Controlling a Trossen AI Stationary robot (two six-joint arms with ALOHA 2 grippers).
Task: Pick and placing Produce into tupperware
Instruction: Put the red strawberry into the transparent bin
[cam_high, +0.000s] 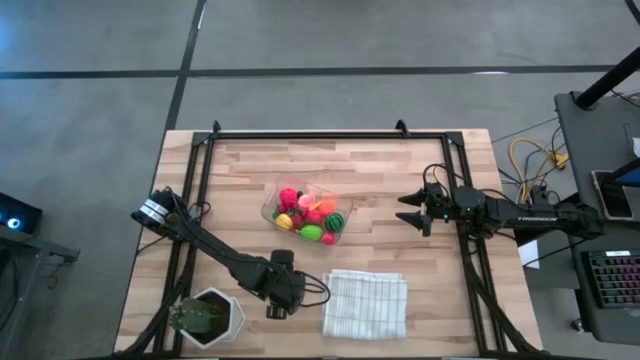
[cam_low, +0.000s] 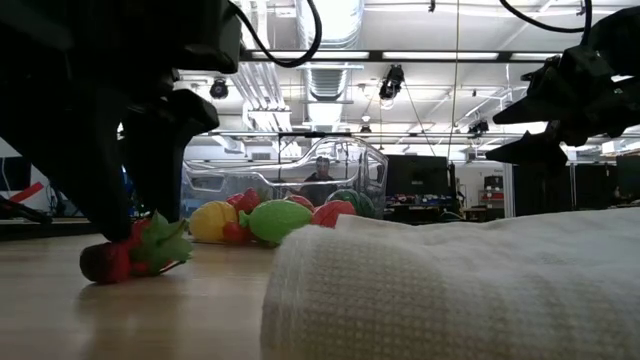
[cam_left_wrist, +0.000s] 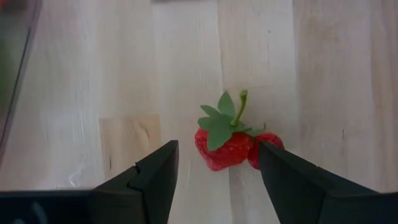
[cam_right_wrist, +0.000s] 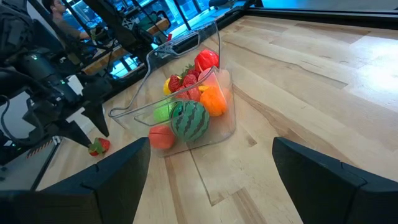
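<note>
Folded white cloth (cam_low: 460, 290) fills the foreground of the low view and lies on the wooden table (cam_high: 400, 170) near its front edge, just beside the left arm's working spot. Next in size, the tupperware (cam_high: 306, 212) sits near the table's middle, tilted slightly in the overhead view, and it already holds most of the produce (cam_right_wrist: 189, 102): a striped dark green ball, orange, yellow, pink, green and red pieces piled together inside its clear walls. A white hexagonal plant pot (cam_high: 207, 318) stands at the front left corner, well apart from the container. The left gripper (cam_left_wrist: 217, 171) is down at the tabletop between the pot and the cloth, its fingers spread apart with nothing between them yet, straddling a pair of small red strawberries (cam_left_wrist: 231, 143) with a green leafy top that lie on the bare wood, outside the container. The right gripper (cam_high: 412, 214) hovers to the right of the tupperware, fingers parted and empty, apparently waiting. Judging by how things lie, the task looks nearly finished: the bulk of the toy fruit is in the box, and these strawberries are the only loose piece visible, not yet grasped, so what remains is to close on them, carry them across and drop them in.
</note>
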